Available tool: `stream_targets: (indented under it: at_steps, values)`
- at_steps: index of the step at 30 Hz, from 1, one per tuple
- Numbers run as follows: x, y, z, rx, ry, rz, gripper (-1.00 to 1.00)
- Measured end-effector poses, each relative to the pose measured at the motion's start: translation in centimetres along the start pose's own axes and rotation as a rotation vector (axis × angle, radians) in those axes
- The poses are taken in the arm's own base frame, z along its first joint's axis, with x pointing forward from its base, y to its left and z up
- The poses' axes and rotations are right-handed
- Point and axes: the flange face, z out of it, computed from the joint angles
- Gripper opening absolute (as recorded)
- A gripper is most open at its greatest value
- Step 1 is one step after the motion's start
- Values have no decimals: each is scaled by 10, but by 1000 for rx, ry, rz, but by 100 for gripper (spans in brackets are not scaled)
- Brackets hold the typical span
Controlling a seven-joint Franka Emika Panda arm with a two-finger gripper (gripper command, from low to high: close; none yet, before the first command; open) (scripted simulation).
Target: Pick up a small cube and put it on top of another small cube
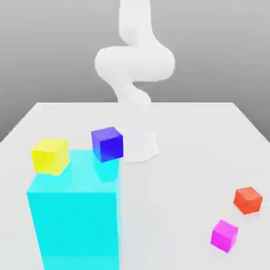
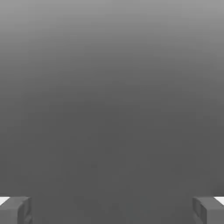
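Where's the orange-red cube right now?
In the exterior view, the orange-red cube sits on the table at the right, just behind the magenta cube, apart from it.

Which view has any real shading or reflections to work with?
Exterior view: soft even light, the blue cube mirrored faintly on the cyan block's glossy top, shadows barely visible on the table. Hand view: flat grey gradient behind the open pincer, no shadows or glare.
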Motion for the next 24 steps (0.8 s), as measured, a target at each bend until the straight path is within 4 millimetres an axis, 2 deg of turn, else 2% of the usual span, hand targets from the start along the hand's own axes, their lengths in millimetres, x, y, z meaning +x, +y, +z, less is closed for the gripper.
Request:
stream_targets:
  at_steps: [3,6,10,13,17,18,21,24]
  values:
    - [-34,-22,66,2,-121,-192,0]
    - [-79,-39,124,9,-231,-381,0]
    - [-154,-54,190,23,-369,-637,0]
    - [-217,-57,230,36,-468,-834,0]
    - [-307,-47,272,57,-593,-1101,0]
    - [-335,-45,278,70,-626,-1181,0]
    - [-404,-24,297,90,-714,-1393,0]
    - [-453,6,315,97,-789,-1563,0]
